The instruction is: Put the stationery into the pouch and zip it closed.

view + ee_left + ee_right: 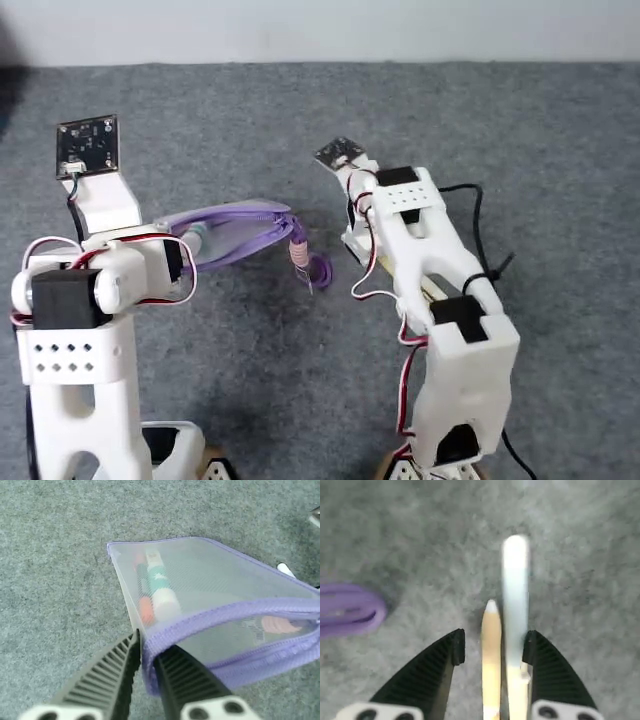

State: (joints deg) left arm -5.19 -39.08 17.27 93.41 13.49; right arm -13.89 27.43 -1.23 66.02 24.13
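Over the high view I see grey carpet (300, 380) below a white wall (300, 30), and the translucent purple zip pouch (235, 235) lies on it between my arms. On the left wrist view, my left gripper (145, 652) pinches the pouch's purple seam, with a green-and-white pen (161, 587) and an orange pen (145, 611) inside. On the right wrist view, beside the pouch, my right gripper (493, 637) stands parted around a wooden pencil (491, 650) and a white pen (515, 605).

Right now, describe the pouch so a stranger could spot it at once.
On the grey carpeted table, look between the left arm and the right arm. The pouch is there, one end pinched by the left gripper. It is the sole translucent purple thing, with stationery showing through its wall.
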